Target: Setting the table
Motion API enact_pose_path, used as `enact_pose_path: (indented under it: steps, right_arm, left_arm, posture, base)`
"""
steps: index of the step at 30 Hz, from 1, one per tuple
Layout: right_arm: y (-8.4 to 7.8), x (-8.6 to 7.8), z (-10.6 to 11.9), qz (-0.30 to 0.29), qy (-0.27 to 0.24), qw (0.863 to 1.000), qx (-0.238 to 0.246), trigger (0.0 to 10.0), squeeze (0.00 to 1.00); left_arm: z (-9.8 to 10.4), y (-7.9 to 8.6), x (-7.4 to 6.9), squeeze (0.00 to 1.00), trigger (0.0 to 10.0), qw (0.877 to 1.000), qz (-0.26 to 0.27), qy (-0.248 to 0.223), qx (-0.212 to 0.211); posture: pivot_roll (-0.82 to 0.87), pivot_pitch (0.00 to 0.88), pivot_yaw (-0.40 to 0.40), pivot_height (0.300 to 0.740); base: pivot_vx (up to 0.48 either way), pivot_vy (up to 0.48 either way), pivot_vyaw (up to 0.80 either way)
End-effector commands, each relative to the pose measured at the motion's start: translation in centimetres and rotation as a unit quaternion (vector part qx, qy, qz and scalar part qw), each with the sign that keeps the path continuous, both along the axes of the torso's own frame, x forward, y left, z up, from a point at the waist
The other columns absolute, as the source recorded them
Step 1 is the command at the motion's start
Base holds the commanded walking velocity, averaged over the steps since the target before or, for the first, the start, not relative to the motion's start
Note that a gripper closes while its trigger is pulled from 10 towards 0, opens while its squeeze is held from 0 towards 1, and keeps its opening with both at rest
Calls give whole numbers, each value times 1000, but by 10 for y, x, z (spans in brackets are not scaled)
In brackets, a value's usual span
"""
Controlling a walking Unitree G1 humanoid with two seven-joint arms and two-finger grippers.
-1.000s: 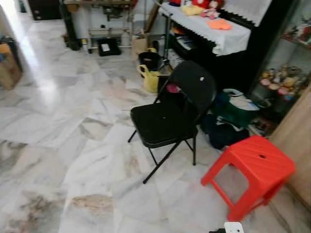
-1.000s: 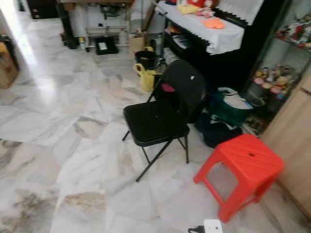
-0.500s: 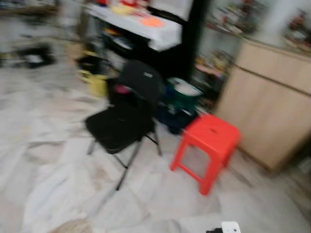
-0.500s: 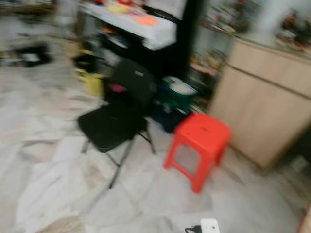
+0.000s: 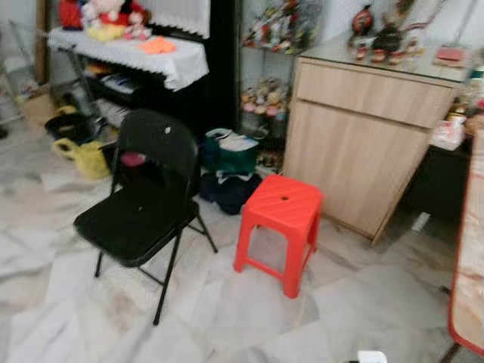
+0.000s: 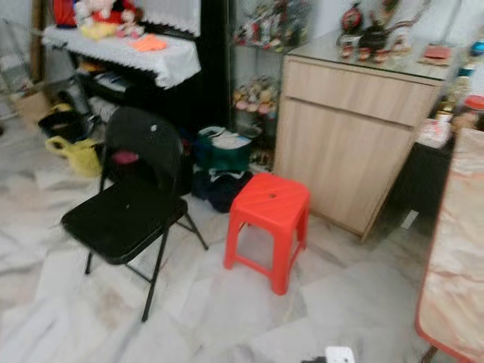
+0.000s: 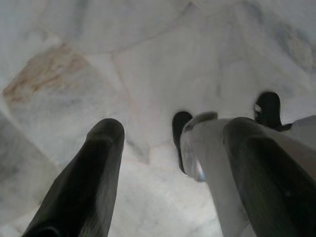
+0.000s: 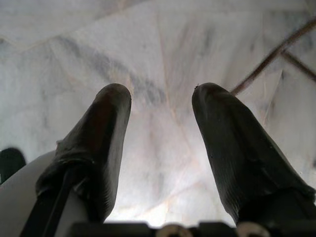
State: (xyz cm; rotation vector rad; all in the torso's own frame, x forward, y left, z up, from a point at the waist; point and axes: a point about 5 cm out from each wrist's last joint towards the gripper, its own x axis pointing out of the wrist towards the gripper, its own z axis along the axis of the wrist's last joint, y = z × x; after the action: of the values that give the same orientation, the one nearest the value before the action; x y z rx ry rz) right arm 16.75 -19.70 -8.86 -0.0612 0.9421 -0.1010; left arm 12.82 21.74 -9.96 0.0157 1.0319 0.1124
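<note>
Since a second before, the camera had swung right — the table (image 6: 454,272) edge appeared, looking stiff, wipeable, slippery. Left gripper (image 7: 168,163) and right gripper (image 8: 160,143) hung open, empty.

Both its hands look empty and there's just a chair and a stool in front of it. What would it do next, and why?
Probably keep turning toward its right, I'd judge. The table edge with its patterned top lies at the right, while the black folding chair and red stool stand straight ahead. The left gripper and right gripper hang open over the marble floor, carrying nothing.
</note>
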Motion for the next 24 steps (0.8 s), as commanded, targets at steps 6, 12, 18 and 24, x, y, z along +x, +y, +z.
enact_pose_path:
  steps: [6,12,18,24]
  right_arm:
    - [21,8,0,-73,7,991,115,10000,0]
    - [15,10,1,-80,0,990,113,10000,0]
    - [12,9,1,-46,7,993,108,10000,0]
    - [12,7,0,-46,15,993,105,10000,0]
  left_arm:
    - [-8,-97,1,0,10000,999,-8,31,-37]
    - [-6,-100,7,0,10000,999,-12,24,-43]
    - [-7,-105,3,0,10000,997,-60,32,-38]
    - [-8,-103,1,0,10000,998,-43,31,-44]
  posture:
    - [62,0,32,740]
    - [53,0,31,740]
    - [33,0,19,740]
    - [28,0,33,740]
  base:
    - [0,0,-788]
    - [0,0,-788]
    - [0,0,-785]
    - [0,0,-786]
